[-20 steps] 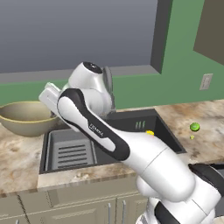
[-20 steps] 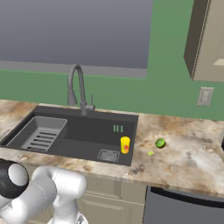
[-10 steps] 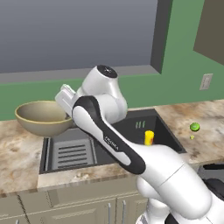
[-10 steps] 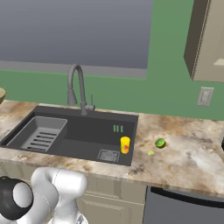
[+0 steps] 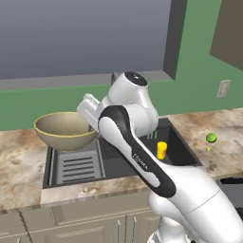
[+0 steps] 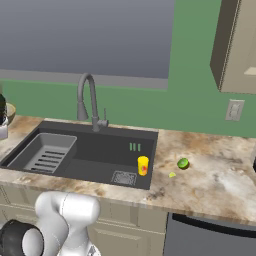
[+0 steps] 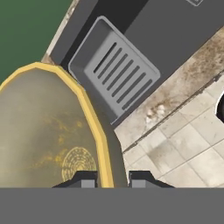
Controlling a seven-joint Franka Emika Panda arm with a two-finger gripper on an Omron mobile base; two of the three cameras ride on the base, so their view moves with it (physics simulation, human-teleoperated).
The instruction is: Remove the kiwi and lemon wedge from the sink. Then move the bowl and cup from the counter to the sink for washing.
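the white arm's two-finger gripper (image 7: 106, 178) is pinching the rim of the round, shallow tan-gold bowl (image 5: 65, 130), one dark finger inside the lighter yellow rim and one outside it, as the hand view shows. in the left base view the bowl hangs lifted, upright, over the left end of the wide dark grey rectangular sink (image 5: 180, 144), above the grey ribbed rack insert (image 5: 78, 166) and partly over the counter beside it. in the hand view the bowl's inside (image 7: 41, 131) is mottled tan with a ringed mark near the bottom, and the rack (image 7: 117, 74) lies below it to the side.

the small yellow cylindrical cup with a red mark (image 6: 143, 165) stands upright inside the sink, at its right end, just beside the square drain (image 6: 123, 178) and near the right wall. in the left base view the cup (image 5: 162, 150) shows just past the arm's forearm.

the small bright-green roundish kiwi (image 6: 183, 163) rests on the beige-and-brown marbled stone counter (image 6: 215, 175), right of the sink's right edge and apart from it. the tiny pale-yellow lemon wedge (image 6: 172, 174) lies on the counter just in front of the kiwi, closer to the sink's front right corner. the grey gooseneck faucet (image 6: 87, 100) rises at the sink's back edge.
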